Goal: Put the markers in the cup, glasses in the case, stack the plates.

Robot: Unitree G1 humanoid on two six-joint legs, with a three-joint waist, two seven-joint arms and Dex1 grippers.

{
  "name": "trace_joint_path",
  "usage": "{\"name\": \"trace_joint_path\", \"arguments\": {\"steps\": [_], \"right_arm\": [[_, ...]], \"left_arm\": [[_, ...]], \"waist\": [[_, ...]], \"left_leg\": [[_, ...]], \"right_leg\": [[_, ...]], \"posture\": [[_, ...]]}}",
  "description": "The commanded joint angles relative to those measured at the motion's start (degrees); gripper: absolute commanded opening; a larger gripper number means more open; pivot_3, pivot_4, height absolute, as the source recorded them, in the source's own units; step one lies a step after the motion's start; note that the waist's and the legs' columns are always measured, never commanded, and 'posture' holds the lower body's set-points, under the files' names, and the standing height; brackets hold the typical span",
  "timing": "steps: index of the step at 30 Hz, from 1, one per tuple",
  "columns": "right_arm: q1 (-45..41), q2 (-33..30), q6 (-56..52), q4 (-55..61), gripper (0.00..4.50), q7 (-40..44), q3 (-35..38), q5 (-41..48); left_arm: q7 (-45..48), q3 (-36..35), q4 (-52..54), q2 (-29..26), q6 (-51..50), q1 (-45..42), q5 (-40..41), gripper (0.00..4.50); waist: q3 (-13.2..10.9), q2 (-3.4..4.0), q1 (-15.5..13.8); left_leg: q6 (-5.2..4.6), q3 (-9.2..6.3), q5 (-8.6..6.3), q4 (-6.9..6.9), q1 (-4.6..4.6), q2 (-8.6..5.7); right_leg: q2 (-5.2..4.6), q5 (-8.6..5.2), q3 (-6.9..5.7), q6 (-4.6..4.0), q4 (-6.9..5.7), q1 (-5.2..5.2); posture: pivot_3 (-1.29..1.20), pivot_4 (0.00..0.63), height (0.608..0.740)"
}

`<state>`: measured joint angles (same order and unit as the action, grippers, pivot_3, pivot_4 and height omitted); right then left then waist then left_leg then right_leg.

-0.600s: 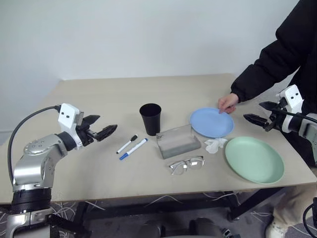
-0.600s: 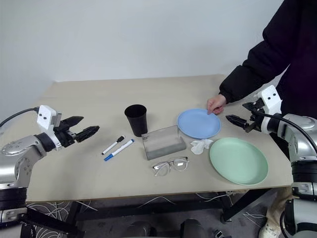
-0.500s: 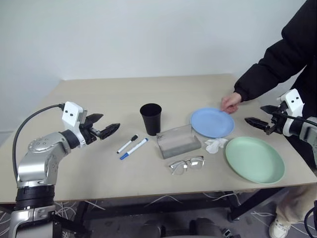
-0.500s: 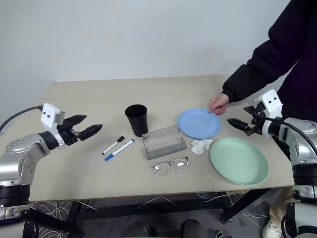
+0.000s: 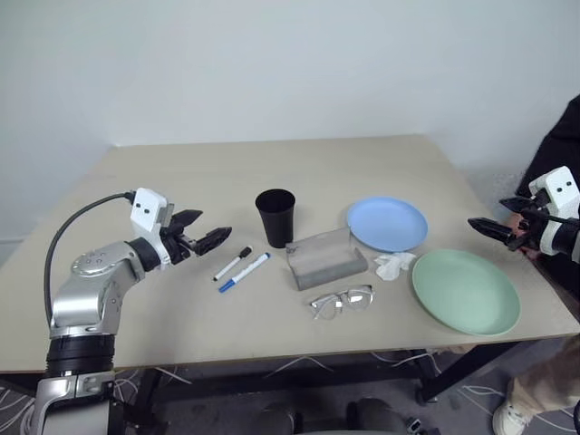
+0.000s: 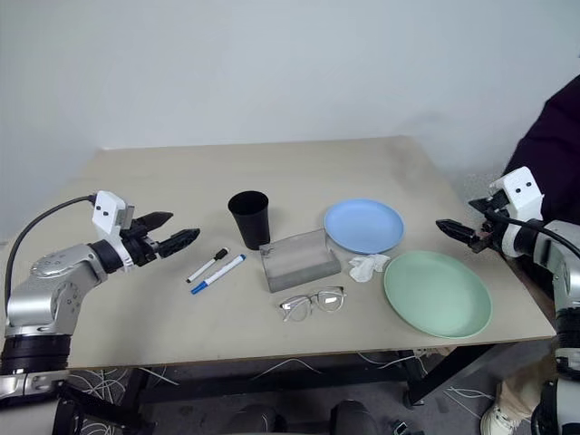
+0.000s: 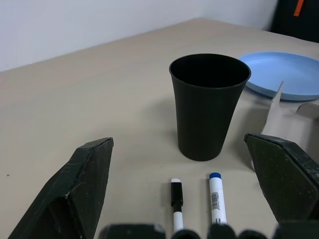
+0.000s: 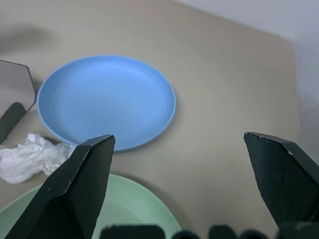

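Both grippers stand wide apart in the fingers and hold nothing: the left gripper [image 5: 210, 238] hovers above the table [image 5: 181, 181] on its left side, its black fingers aimed toward the cup and the markers, while the right gripper [image 5: 494, 227] hangs past the table's right edge, aimed back toward the plates. Near the middle stands the cup [image 5: 275, 217], a matte black tumbler without a handle, upright, wider at the rim than at the base. Just left of it and nearer the robot lie the two markers side by side, apart from the cup: the black-capped marker [image 5: 232, 263] and the longer-looking blue-capped marker [image 5: 244, 272], both with slim white barrels. Right of the cup sits the case [image 5: 324, 258], a grey box lying open with a paler inside. Before it rest the glasses [image 5: 342, 300], thin pale frame, clear lenses. The light blue plate [image 5: 388, 224] lies beyond the mint green plate [image 5: 465, 292], unstacked, with a crumpled white tissue [image 5: 393, 265] between them, beside the case.
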<state>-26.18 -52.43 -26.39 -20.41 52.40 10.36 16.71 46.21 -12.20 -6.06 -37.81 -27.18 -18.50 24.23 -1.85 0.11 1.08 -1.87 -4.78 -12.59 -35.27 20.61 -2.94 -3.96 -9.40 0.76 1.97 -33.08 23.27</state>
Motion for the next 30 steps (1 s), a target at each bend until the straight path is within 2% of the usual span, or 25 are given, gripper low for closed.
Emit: {"name": "trace_joint_path", "arguments": {"steps": [1, 7, 15, 20, 30], "right_arm": [[-0.18, -1.99, -0.39, -0.92, 4.5, 0.29, 1.87, -0.18], [-0.22, -3.26, -2.61, -4.09, 4.5, 0.85, 0.94, -0.91], [-0.34, -4.04, -2.9, -10.41, 4.5, 1.41, 0.72, -2.51], [0.77, -3.11, -3.83, -13.95, 4.5, 1.73, 0.35, -3.06], [2.92, 0.46, -6.06, -15.89, 4.5, 1.47, -0.3, -3.12]], "left_arm": [[-0.41, -0.47, 3.01, 0.13, 1.23, 0.39, 0.08, 4.47], [1.26, -2.57, 8.63, -2.47, -1.21, 3.87, 2.25, 4.47], [2.21, -4.34, 15.41, -3.0, -1.98, 11.05, 4.53, 4.47], [5.07, -6.18, 16.49, -3.86, -0.17, 14.06, 5.95, 4.47], [5.02, -6.66, 15.55, -3.37, 1.43, 15.07, 5.72, 4.47]], "waist": [[0.0, -0.01, 0.01], [0.0, 0.0, 0.11], [-0.01, 0.0, 0.11], [-0.01, -0.01, 0.11], [-0.01, 0.01, 0.2]], "left_leg": [[0.0, 0.0, 0.0, 0.0, 0.0, 0.0], [-0.06, 0.06, -0.02, 0.01, -0.01, 0.06], [-0.01, 0.25, -0.09, -0.02, -0.02, 0.12], [0.1, 0.86, -0.16, -0.07, -0.05, 0.54], [0.05, 1.33, -0.2, -0.41, -0.05, 0.89]], "right_leg": [[0.0, 0.0, 0.0, 0.0, 0.02, -0.01], [0.01, 0.0, 0.01, 0.0, 0.03, 0.01], [-0.01, 0.0, 0.03, -0.01, 0.06, 0.01], [0.01, -0.01, -0.01, -0.01, 0.11, 0.01], [0.03, -0.01, -0.08, -0.01, 0.19, 0.03]], "posture": [[0.0, 0.0, 0.727], [0.0, 0.0, 0.727], [0.0, 0.0, 0.727], [0.0, 0.0, 0.727], [0.0, 0.0, 0.727]]}}
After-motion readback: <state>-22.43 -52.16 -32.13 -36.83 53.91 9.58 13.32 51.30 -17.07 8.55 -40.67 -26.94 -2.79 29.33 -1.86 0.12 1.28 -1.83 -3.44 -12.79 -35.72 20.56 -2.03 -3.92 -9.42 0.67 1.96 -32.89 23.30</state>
